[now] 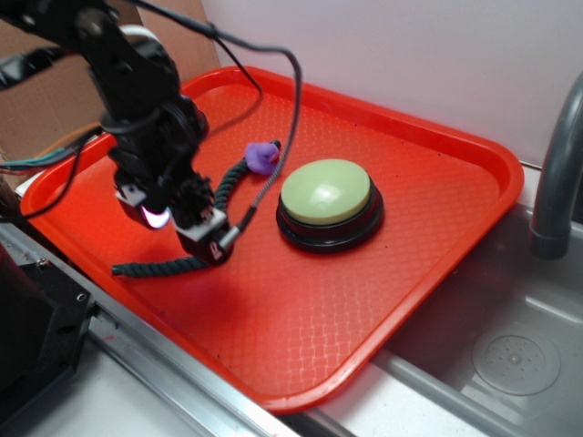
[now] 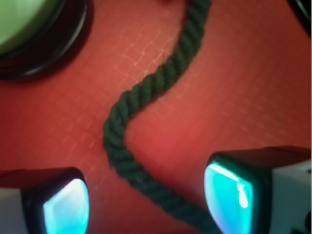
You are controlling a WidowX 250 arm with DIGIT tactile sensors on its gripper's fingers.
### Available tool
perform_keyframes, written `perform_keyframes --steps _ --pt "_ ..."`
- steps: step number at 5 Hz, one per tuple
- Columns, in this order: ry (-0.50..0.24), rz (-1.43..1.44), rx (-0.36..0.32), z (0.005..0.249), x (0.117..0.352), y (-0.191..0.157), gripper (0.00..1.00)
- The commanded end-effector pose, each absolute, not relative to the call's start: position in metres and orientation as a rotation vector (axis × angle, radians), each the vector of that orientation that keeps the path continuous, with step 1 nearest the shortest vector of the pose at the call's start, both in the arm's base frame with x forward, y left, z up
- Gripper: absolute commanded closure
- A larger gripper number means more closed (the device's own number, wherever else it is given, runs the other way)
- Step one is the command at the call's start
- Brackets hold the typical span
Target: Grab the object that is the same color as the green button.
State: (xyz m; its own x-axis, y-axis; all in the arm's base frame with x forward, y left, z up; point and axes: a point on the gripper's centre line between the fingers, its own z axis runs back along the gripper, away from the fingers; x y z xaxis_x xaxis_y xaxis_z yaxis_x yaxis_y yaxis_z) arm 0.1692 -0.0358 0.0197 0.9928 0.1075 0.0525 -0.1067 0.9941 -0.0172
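A long dark green twisted rope [image 1: 164,266] lies wavy on the red tray [image 1: 364,300], with a purple rubber duck by its far end. In the wrist view the rope [image 2: 122,151] runs down between my two glowing pads [image 2: 66,207], close to the right one. My gripper [image 1: 187,228] is open, low over the rope's middle, with the rope passing between its fingers. The green button [image 1: 325,193], a pale yellow-green dome on a black base, stands to the right of the gripper; its edge shows at the wrist view's top left [image 2: 24,29].
A metal sink [image 1: 510,355] lies beyond the tray's right edge, with a grey faucet [image 1: 556,173] above it. Cardboard [image 1: 36,100] stands at the back left. Black cables [image 1: 282,109] hang from the arm over the tray.
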Motion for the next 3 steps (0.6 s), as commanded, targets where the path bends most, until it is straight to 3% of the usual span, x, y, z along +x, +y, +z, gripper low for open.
perform_keyframes --steps 1,2,3 --pt "-0.063 0.062 -0.004 0.0015 0.1807 -0.0547 0.0" --pt "-0.064 0.088 0.003 0.0001 0.1787 -0.0533 0.55" --pt "-0.072 0.106 0.01 0.0021 0.1787 -0.0516 1.0"
